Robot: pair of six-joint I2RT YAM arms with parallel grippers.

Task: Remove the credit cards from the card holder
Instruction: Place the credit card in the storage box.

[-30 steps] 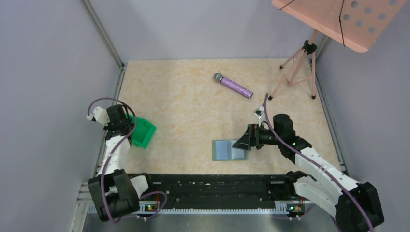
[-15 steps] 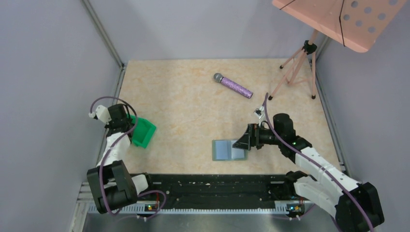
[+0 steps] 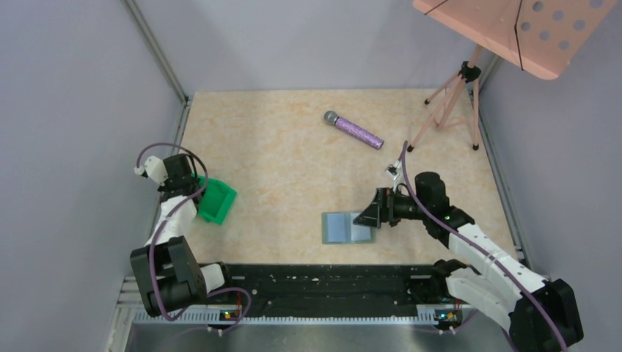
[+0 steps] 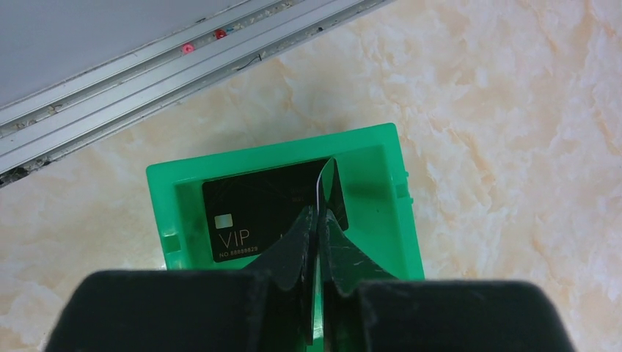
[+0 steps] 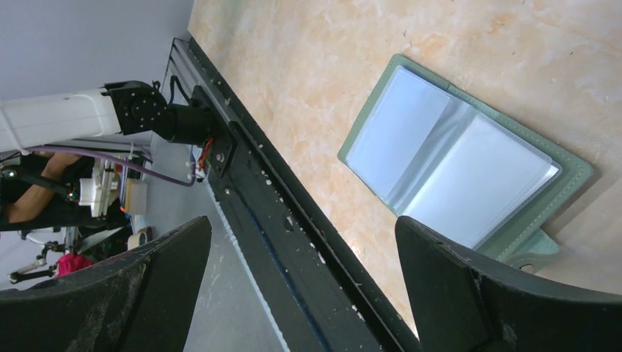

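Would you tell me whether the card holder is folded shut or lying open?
Open: the card holder lies spread flat, both pale inner panels facing up.

Soft, even light fell from above on the pale desk [image 3: 279, 147], bright and without hard shadows. Close to the lens, the left claw [image 4: 318, 220] was black and soft-edged. The credit card [image 4: 334, 192] it pinched showed a thin white glint. The green bin [image 4: 381, 154] was crisp, with a shaded interior. The right claw [image 5: 304, 235] showed as dark blurs, and the card holder [image 5: 440, 147] carried a pale sheen.
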